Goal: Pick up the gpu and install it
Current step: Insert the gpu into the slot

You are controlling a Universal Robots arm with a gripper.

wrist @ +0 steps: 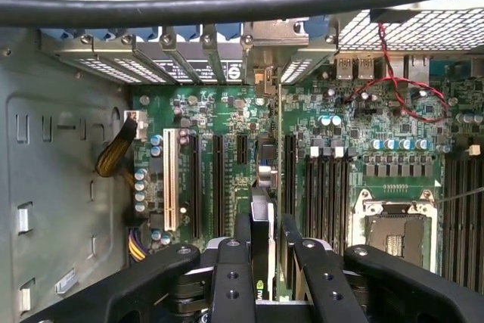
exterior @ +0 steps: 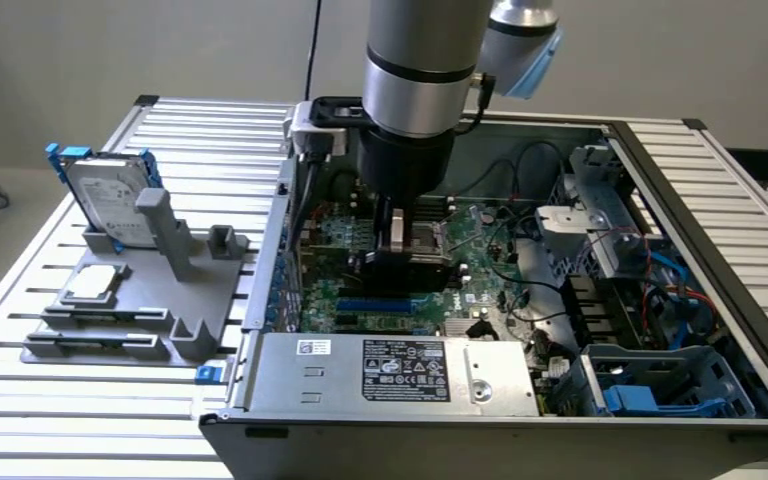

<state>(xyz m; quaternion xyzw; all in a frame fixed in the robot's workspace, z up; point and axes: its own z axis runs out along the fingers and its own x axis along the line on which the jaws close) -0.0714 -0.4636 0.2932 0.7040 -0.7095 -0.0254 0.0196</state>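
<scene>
gripper (exterior: 408, 240) clenched on the gpu (exterior: 411, 272), card hanging edge-down at centre frame in the exterior view, low over the motherboard (exterior: 491, 250) inside the open case (exterior: 491, 445). looks light and stiff but fragile: thin board, exposed parts. safest hold is the black cover's flat sides, where the fingers (wrist: 231, 270) pinch.

Likely robotics lab, open computer case (exterior: 424, 448), slatted metal bench (exterior: 197, 130)

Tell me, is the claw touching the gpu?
Touching. In the wrist view the claw has its fingers pressed on both faces of the edge-on gpu.
</scene>
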